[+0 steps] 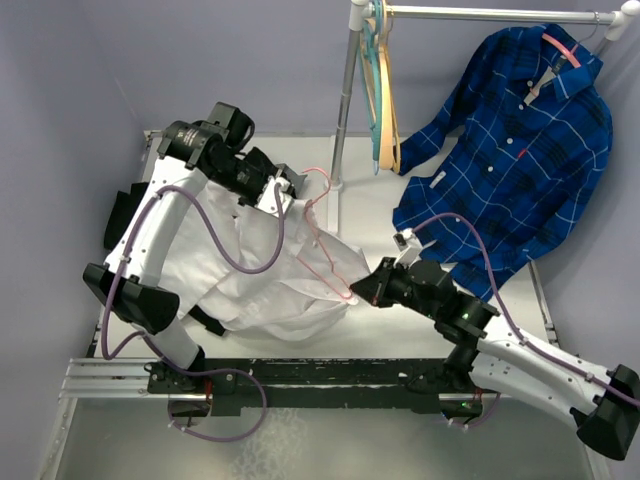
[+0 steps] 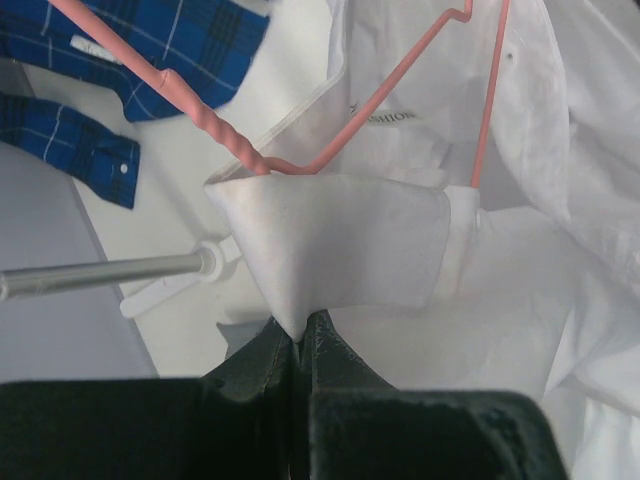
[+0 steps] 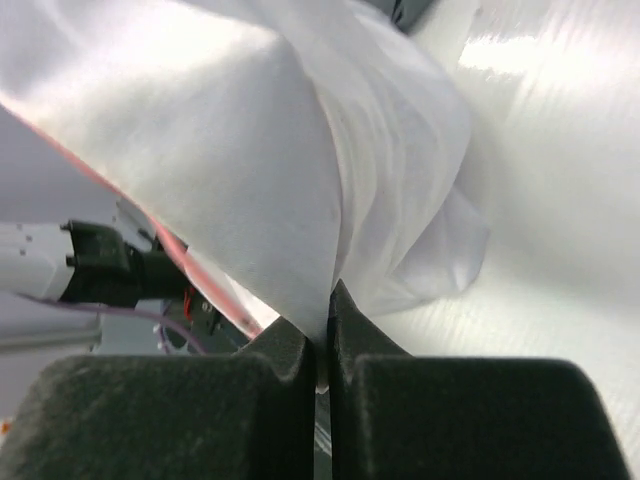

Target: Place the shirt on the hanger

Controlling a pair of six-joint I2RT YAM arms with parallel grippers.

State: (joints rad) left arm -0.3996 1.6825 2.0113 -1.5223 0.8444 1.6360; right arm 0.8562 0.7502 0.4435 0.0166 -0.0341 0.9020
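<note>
The large white thin-fabric button-up shirt [image 1: 265, 275] lies heaped between the table's [image 1: 400, 335] centre and left edge, with the thin pink wire hanger [image 1: 330, 262] threaded into it. The left gripper [image 2: 300, 340] is pinched tight on the collar [image 2: 340, 240], and the right gripper [image 3: 325, 310] on a fold. Spreading them gently should slide the fabric over the wire.

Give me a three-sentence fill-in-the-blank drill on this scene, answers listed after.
1. The left gripper and right gripper are both ____ on the shirt.
2. The hanger at the shirt's collar is coloured ____.
3. The plaid shirt hanging from the rail is ____.
Missing words: shut; pink; blue.
</note>
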